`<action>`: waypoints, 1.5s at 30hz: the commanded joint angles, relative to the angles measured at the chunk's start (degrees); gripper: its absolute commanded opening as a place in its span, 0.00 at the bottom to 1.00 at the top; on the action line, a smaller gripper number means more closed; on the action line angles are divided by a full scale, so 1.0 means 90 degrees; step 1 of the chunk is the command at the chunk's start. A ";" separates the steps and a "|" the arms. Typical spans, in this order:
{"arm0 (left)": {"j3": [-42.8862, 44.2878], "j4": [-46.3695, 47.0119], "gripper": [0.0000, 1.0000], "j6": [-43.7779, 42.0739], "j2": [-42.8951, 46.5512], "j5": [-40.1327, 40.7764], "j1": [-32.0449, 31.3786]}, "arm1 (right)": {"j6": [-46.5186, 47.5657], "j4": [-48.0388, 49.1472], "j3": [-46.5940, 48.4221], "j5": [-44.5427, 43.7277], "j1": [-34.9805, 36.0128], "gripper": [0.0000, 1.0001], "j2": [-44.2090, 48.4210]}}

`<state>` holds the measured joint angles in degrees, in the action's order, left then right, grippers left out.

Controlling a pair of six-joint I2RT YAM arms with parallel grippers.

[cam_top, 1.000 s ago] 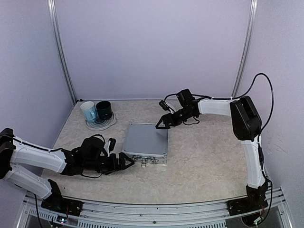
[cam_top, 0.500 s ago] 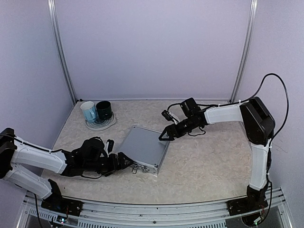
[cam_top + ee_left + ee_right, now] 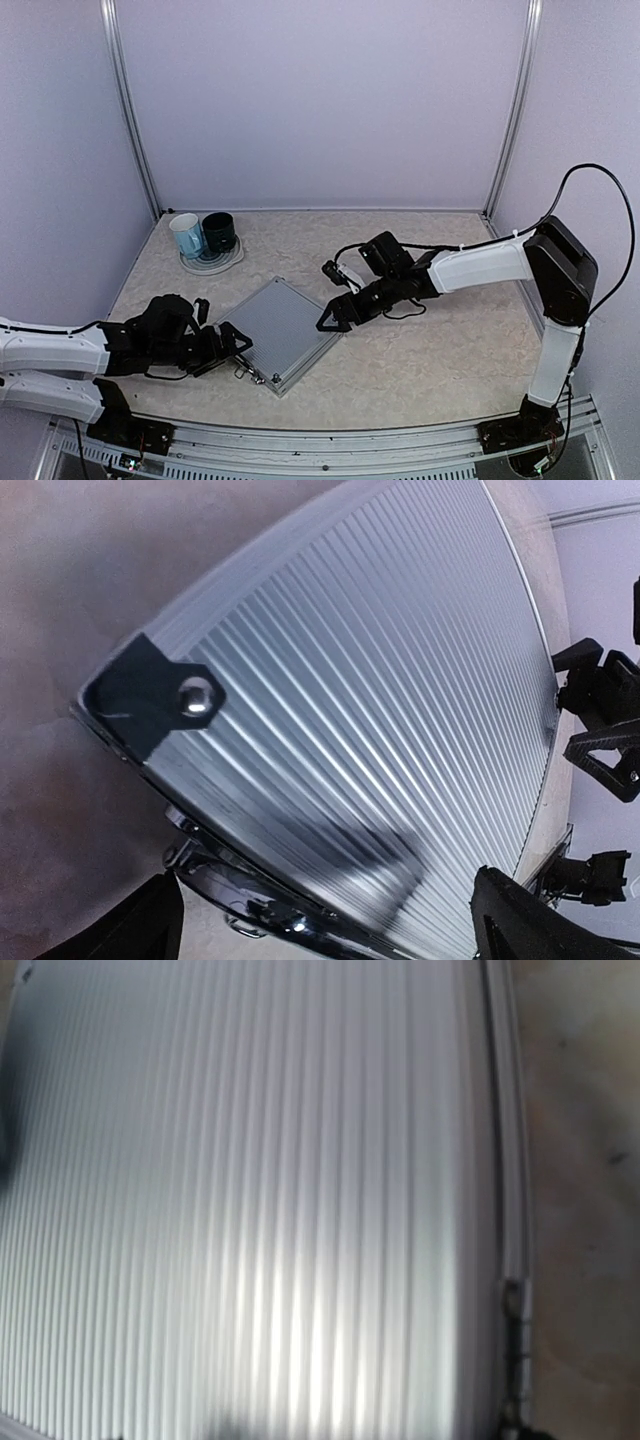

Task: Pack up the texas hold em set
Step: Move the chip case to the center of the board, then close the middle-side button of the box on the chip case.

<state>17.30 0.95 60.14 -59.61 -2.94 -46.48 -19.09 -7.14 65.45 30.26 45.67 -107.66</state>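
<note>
The texas hold em set is a shut, square, silver ribbed case (image 3: pixel 278 325) lying flat and turned like a diamond. Its latches (image 3: pixel 246 371) face the near left. My left gripper (image 3: pixel 238 345) is open at that latch edge, and the left wrist view shows its dark fingers (image 3: pixel 150 930) either side of the ribbed lid (image 3: pixel 380 680) and the latch rail (image 3: pixel 260 910). My right gripper (image 3: pixel 328 318) stands open at the case's right corner. The ribbed lid (image 3: pixel 250 1210) fills most of the right wrist view, its own fingers out of frame. Whatever is inside the case is hidden.
A light-blue mug (image 3: pixel 186 236) and a dark-green mug (image 3: pixel 219 231) stand on a plate (image 3: pixel 212 262) at the back left. Metal posts (image 3: pixel 130 120) and pale walls close in the back and sides.
The case has turned clockwise and slid toward the near left. My right gripper followed its far corner forward and left; my left gripper drew back to the left along the latch edge.
</note>
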 commanded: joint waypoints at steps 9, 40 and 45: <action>0.0749 -0.0624 0.99 -0.0867 -0.0348 -0.0927 0.0178 | 0.0162 -0.0602 0.0446 -0.0240 0.0013 0.85 0.0128; 0.0899 -0.0520 0.96 -0.1762 -0.0169 -0.1661 0.0086 | 0.0560 -0.1071 0.0370 -0.1141 0.0138 0.85 0.0591; 0.0971 -0.1345 0.99 -0.2132 0.0109 -0.1413 0.0137 | 0.0679 -0.1596 0.0638 -0.2213 0.0504 0.87 0.0923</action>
<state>23.86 -6.98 44.93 -60.97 -16.23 -45.43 -14.63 -17.04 68.62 19.31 47.24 -103.02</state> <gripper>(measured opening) 0.987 0.862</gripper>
